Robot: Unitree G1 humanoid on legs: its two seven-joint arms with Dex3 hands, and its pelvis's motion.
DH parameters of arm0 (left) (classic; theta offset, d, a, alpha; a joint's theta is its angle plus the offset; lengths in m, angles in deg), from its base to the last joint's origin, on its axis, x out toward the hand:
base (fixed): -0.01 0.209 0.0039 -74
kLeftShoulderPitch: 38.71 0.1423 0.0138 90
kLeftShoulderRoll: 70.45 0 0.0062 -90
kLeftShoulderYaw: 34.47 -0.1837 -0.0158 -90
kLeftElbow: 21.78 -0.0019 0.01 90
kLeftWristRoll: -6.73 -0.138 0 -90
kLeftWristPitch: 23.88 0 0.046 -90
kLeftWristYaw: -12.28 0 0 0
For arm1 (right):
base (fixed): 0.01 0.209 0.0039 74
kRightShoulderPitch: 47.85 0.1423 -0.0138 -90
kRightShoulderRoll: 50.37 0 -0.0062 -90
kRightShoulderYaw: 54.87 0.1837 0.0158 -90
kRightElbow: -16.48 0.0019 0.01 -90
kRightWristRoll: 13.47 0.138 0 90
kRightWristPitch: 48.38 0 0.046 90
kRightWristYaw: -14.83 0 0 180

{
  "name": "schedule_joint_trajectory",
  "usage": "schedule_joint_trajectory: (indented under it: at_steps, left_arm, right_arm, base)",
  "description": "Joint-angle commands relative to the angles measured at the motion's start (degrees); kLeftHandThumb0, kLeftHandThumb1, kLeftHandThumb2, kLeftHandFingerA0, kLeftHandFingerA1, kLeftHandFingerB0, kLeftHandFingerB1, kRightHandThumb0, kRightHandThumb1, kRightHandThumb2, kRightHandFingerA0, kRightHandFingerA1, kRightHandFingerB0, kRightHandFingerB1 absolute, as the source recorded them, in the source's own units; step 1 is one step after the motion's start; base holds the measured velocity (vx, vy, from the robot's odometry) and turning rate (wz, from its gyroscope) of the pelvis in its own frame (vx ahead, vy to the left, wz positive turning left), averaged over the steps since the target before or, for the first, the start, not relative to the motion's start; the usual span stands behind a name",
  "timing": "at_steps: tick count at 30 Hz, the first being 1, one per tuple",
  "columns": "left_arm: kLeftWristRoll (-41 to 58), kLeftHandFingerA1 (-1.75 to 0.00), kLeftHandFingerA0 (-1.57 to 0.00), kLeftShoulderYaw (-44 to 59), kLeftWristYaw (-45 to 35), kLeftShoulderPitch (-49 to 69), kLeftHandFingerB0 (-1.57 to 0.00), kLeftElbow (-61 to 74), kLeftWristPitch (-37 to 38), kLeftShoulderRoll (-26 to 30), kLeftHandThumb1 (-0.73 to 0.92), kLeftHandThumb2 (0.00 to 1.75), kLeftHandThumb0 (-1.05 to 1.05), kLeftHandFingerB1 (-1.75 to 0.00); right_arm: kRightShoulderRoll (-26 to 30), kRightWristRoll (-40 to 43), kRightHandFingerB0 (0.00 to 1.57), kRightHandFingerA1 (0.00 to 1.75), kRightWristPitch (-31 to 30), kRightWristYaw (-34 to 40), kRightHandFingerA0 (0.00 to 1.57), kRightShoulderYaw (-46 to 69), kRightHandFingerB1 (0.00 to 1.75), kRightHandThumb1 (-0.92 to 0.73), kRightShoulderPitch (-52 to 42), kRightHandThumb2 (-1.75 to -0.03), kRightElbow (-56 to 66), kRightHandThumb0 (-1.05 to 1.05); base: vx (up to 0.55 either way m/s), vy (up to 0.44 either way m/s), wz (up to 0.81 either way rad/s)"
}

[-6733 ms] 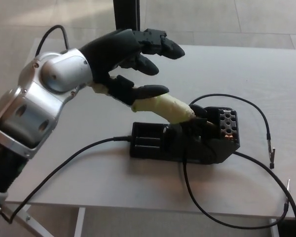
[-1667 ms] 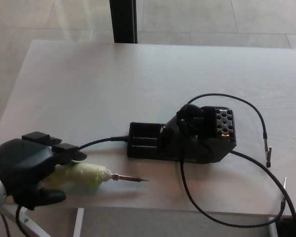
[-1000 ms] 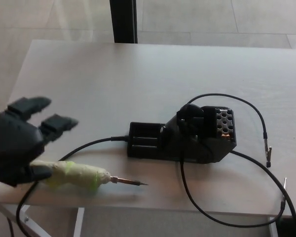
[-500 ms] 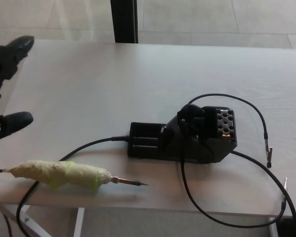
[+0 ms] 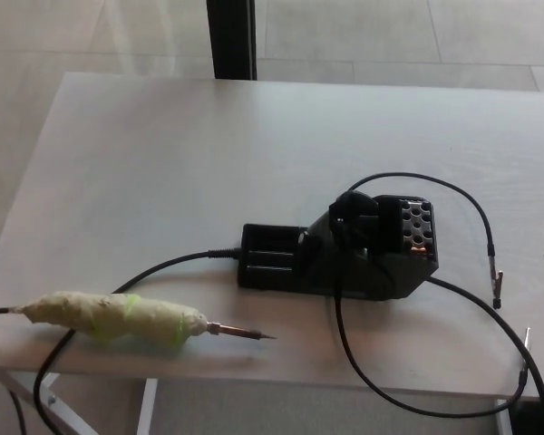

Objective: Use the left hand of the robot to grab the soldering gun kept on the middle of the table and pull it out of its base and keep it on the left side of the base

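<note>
— Pale wood worktop (image 5: 208, 145), and what is lying on it right now?

— I am seeing the soldering gun (image 5: 118, 314) lying flat near the front-left edge, its handle wrapped in yellowish-green tape and its bare metal tip (image 5: 245, 333) pointing right, towards the base (image 5: 344, 254). It is resting on the surface with nothing touching it.

— So it is out of the base?

— Yes. The black base is sitting near the middle of the worktop, and the gun is lying well clear of it, on its left side. A black cord (image 5: 154, 269) is running from the base's left end down across the surface, passing under the gun and dropping off the front edge.

— And what are your hands doing?

— Neither my left hand nor my right hand is showing in the head view, so I am not claiming anything about their fingers. What I can say is that nothing is gripping the gun.

— How much of the job is remaining, then?

— I am judging it as essentially finished: the gun is pulled out and set down left of the base, as asked. I am seeing nothing left to do, unless the gun's spot close to the front edge is counting as too near.

— Anything else out there?

— Another thin black cable (image 5: 471, 213) is looping around the right side of the base, ending in small metal clips (image 5: 499, 281).
</note>
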Motion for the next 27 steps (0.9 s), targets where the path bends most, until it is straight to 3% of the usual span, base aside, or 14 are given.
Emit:
schedule_joint_trajectory:
  at_steps: [1, 3, 4, 5, 8, 9, 10, 13, 14, 16, 22, 24, 25, 27]
  left_arm:
    - [13.1, -0.77, 0.0, 8.4, -3.1, 3.5, 0.0, -26.9, -20.4, -4.8, 0.72, 0.63, -0.7, -0.36]
    - [16.0, -1.02, -0.01, 8.4, -8.2, 3.5, 0.0, -34.2, -16.7, -3.4, 0.7, 0.61, -0.65, -0.61]
    - [18.1, -0.72, -0.2, 9.5, -10.2, 3.6, 0.0, -36.3, -16.1, -3.3, 0.44, 0.94, -0.58, -0.61]
    - [20.9, -0.82, -0.42, 12.4, -10.3, 4.2, -0.33, -37.6, -18.4, -4.6, 0.65, 0.59, -0.58, -0.68]
    - [19.9, -0.81, -0.62, 12.5, -8.1, 2.4, -0.5, -41.4, -20.7, -3.9, 0.64, 0.58, -0.59, -0.69]
    - [18.7, -0.84, -0.7, 11.1, -8.4, 2.7, -0.53, -41.4, -20.9, -3.5, 0.48, 0.92, -0.66, -0.73]
    - [18.9, -0.82, -0.6, 10.6, -9.9, 3.0, -0.49, -41.4, -20.1, -3.2, 0.65, 0.6, -0.58, -0.69]
    - [17.9, -0.84, -0.7, 8.7, -10.2, 3.5, -0.51, -41.5, -16.6, -2.8, 0.5, 0.96, -0.64, -0.73]
    - [17.5, -0.81, -0.71, 7.9, -10.4, 3.6, -0.57, -42.1, -15.7, -2.4, 0.69, 0.61, -0.64, -0.69]
    - [17.3, -0.75, -0.76, 6.5, -11.7, 3.1, -0.63, -44.8, -12.5, -1.2, 0.68, 0.59, -0.62, -0.64]
    - [20.2, -0.74, -0.83, 6.7, -11.8, 3.3, -0.68, -45.6, -12.6, -0.5, 0.68, 0.6, -0.62, -0.66]
    - [21.0, -0.73, -0.86, 6.6, -11.9, 3.6, -0.71, -45.1, -13.1, -0.5, 0.67, 0.6, -0.62, -0.66]
    - [21.0, -0.8, -0.83, 6.0, -11.9, 3.4, -0.69, -45.8, -12.7, -0.1, 0.51, 0.97, -0.62, -0.75]
    - [21.4, -0.8, -0.83, 5.3, -12.1, 3.5, -0.71, -45.7, -12.7, 0.1, 0.5, 0.96, -0.63, -0.75]
  right_arm:
    - [-0.7, 1.2, 0.58, 0.99, 2.0, -0.7, 1.46, 0.7, 1.22, -0.33, -2.3, -1.29, 0.3, -1.01]
    - [-0.8, 1.4, 0.59, 0.99, 2.0, -0.7, 1.43, 0.9, 1.25, -0.31, -2.2, -1.29, 0.0, -1.02]
    - [-0.9, 1.6, 0.58, 0.95, 2.6, -1.0, 1.39, 1.0, 1.25, -0.34, -2.6, -1.3, 0.1, -1.05]
    - [-0.9, 1.8, 0.58, 0.95, 2.6, -1.1, 1.39, 1.3, 1.24, -0.33, -2.8, -1.29, 0.1, -1.04]
    - [-0.9, 1.5, 0.57, 0.94, 2.5, -0.8, 1.37, 1.0, 1.23, -0.36, -2.6, -1.3, 0.3, -1.05]
    - [-0.9, 1.5, 0.57, 0.94, 2.7, -0.8, 1.37, 1.0, 1.23, -0.36, -2.5, -1.3, 0.3, -1.05]
    - [-0.9, 1.6, 0.55, 0.93, 2.6, -1.0, 1.4, 1.1, 1.26, -0.27, -2.5, -1.24, 0.3, -1.03]
    - [-0.8, 1.5, 0.57, 0.94, 2.3, -0.9, 1.37, 0.9, 1.23, -0.34, -2.3, -1.31, 0.3, -1.05]
    - [-0.8, 1.5, 0.57, 0.94, 2.2, -0.8, 1.36, 0.9, 1.22, -0.35, -2.2, -1.31, 0.2, -1.05]
    - [-0.8, 1.6, 0.57, 1.04, 2.0, -0.6, 1.53, 1.0, 1.23, -0.32, -2.1, -1.3, 0.3, -1.03]
    - [-0.8, 1.2, 0.55, 0.94, 2.3, -0.7, 1.38, 0.7, 1.21, -0.35, -2.5, -1.31, 0.4, -1.05]
    - [-0.8, 1.3, 0.55, 0.94, 2.3, -0.7, 1.36, 0.8, 1.22, -0.36, -2.6, -1.32, 0.5, -1.05]
    - [-0.8, 1.4, 0.55, 0.94, 2.2, -0.7, 1.35, 0.9, 1.21, -0.36, -2.4, -1.31, 0.2, -1.05]
    - [-0.7, 1.4, 0.56, 0.94, 2.3, -0.8, 1.35, 0.9, 1.21, -0.36, -2.5, -1.31, 0.2, -1.05]
  base:
    - [0.0, 0.0, 0.0]
    - [0.0, 0.0, 0.0]
    - [0.0, 0.0, 0.0]
    - [0.0, 0.0, 0.0]
    - [0.0, 0.0, 0.0]
    - [0.0, 0.0, 0.0]
    - [0.0, 0.0, 0.0]
    - [0.0, 0.0, 0.0]
    - [0.0, 0.0, 0.0]
    - [0.0, 0.0, 0.0]
    - [0.0, 0.0, 0.0]
    - [0.0, 0.0, 0.0]
    - [0.0, 0.0, 0.0]
    - [0.0, 0.0, 0.0]
